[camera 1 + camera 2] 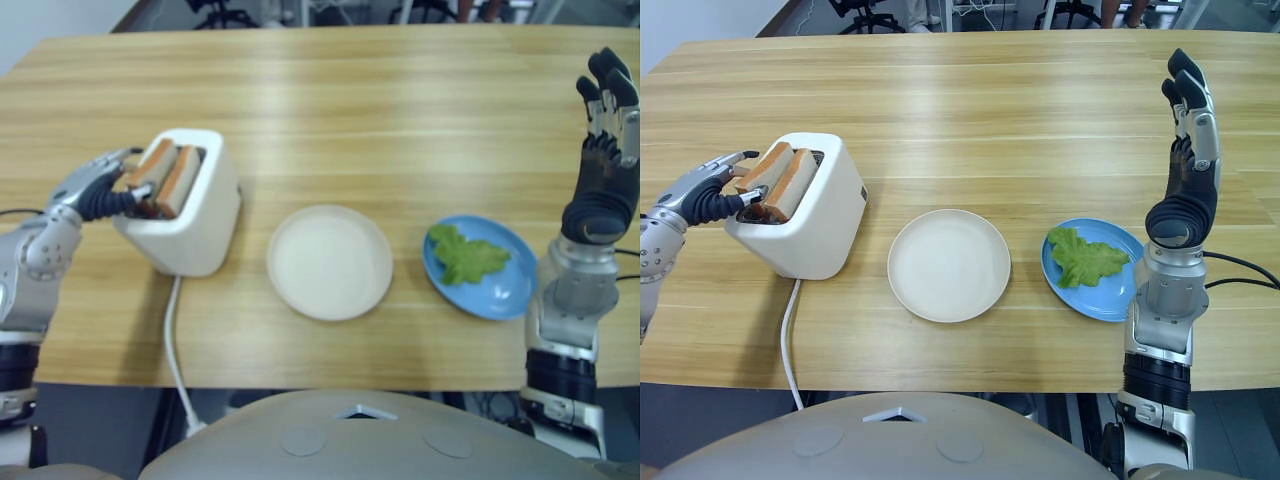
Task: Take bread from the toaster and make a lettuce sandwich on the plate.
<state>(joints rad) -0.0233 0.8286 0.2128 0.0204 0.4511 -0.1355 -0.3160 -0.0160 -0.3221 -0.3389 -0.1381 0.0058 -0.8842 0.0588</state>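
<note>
Left hand (pixel 97 186) sits low on the robot's left, arm bent in from the side, fingers spread open around the end of the leftmost bread slice (pixel 152 166). Right hand (pixel 1185 150) is up high on the right, forearm (pixel 1163 290) standing upright, fingers stretched straight upward, holding nothing.

Wooden table (pixel 400 100) w/ white cord (pixel 167 335) running off its front edge; chair legs (pixel 222 12) in bkgd.
</note>
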